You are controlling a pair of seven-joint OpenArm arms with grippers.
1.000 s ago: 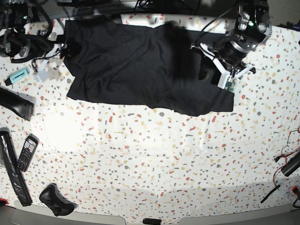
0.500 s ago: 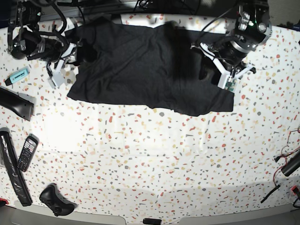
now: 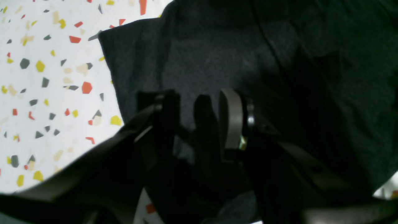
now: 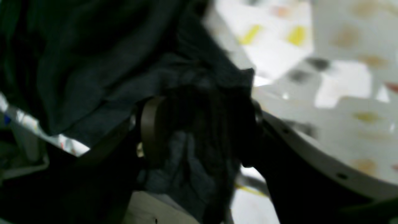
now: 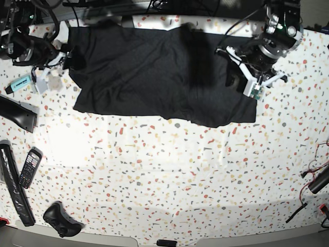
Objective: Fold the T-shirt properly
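The black T-shirt is lying spread across the far part of the speckled table, plain side up, reaching almost from one arm to the other. The right gripper is sitting at the shirt's edge on the base view's left with a bunched fold of dark cloth filling the gap between its widely parted jaws, but it is not pinching fabric. The left gripper is resting over the shirt's opposite end near a corner, its jaws standing apart with cloth beneath them; whether any fabric is actually being held there I cannot tell.
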